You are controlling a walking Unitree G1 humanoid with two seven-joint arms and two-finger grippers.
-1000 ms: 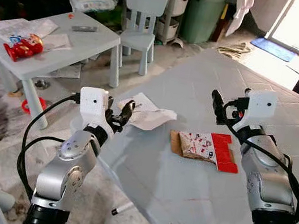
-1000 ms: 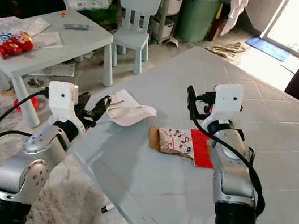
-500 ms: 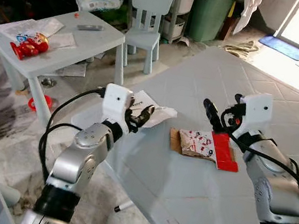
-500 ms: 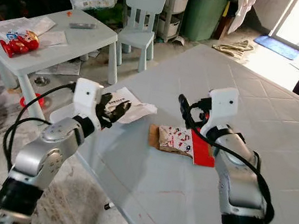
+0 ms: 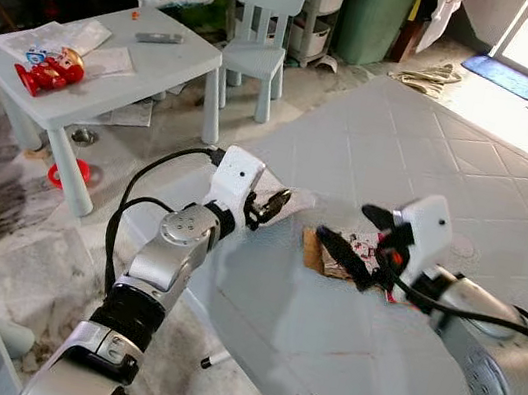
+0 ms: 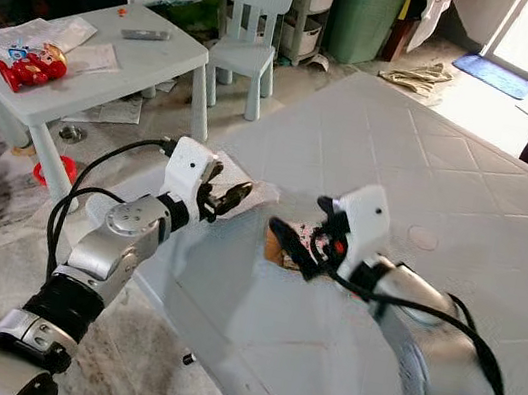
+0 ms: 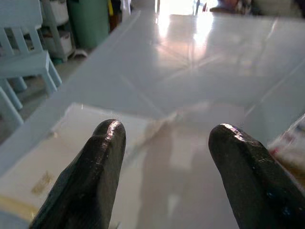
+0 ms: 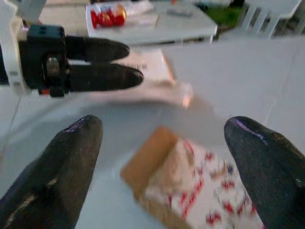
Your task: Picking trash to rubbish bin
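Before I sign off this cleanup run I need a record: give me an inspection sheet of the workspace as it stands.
Surface: large pale table, glossy.
Job's things: white paper near the table's edge; red-and-white wrapper on brown card, further in.
Clutter: red toy and papers on small white table.
Grippers: left gripper open over the white paper; right gripper open over the wrapper.
Cables: black cable looping off the left arm.
Surroundings: child's chair, green bin, floor litter.
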